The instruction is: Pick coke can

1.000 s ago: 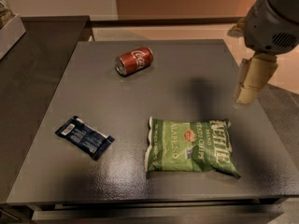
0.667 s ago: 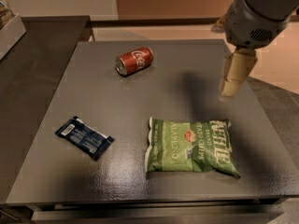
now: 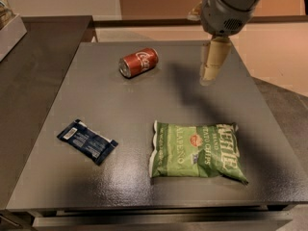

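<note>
The gripper (image 3: 209,78) hangs tip-down from the grey arm housing (image 3: 224,8) over the far right part of the dark grey table (image 3: 120,105). It holds nothing, and the view does not show whether it is open or closed. It is level with the coke can (image 3: 138,62) and off to the can's right in the view, with a stretch of bare tabletop between the two.

The coke can lies on its side in the far middle of the table, near the far edge but not at it. Its red wall carries white script lettering, only partly readable. One silver end faces the near left, and whether that end has been opened cannot be told.

Nearer the front, right of centre, a green chip bag (image 3: 197,150) lies flat with its print turned sideways. It reads "KETTLE" in large white letters, with "JALAPEÑO" and "POTATO CHIPS" beside a small red emblem. It sits close to the front edge and well apart from the can.

A small dark blue packet (image 3: 87,141) lies flat at the near left, tilted, with pale print too small to read. It too is well apart from the can.

Bare tabletop surrounds the can on every side. A dark counter (image 3: 38,57) adjoins the table on the left, and a pale object (image 3: 9,30) sits on it at the picture's edge.
</note>
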Robot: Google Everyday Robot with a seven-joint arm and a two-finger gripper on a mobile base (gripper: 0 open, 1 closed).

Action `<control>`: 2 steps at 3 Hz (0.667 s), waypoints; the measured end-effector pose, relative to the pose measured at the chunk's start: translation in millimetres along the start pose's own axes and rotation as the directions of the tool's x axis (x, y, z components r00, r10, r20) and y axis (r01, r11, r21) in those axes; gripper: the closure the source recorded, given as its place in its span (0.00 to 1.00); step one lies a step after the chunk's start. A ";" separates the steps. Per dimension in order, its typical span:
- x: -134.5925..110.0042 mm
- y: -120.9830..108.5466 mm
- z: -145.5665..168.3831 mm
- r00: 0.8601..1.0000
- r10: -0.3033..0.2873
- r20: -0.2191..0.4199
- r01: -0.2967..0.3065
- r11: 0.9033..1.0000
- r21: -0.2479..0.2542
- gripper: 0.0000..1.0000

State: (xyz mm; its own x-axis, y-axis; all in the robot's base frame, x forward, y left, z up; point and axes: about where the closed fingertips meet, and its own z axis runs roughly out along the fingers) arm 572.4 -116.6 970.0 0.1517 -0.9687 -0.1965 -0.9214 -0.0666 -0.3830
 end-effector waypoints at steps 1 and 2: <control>-13.3 -25.0 20.8 0.997 -0.072 0.021 0.072 0.997 0.001 0.00; -25.9 -42.1 42.7 0.990 -0.140 0.026 0.141 0.990 -0.017 0.00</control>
State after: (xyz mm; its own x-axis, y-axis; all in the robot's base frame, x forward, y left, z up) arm 622.5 -78.5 952.7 0.2884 -0.9434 -0.1640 -0.8968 -0.2061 -0.3914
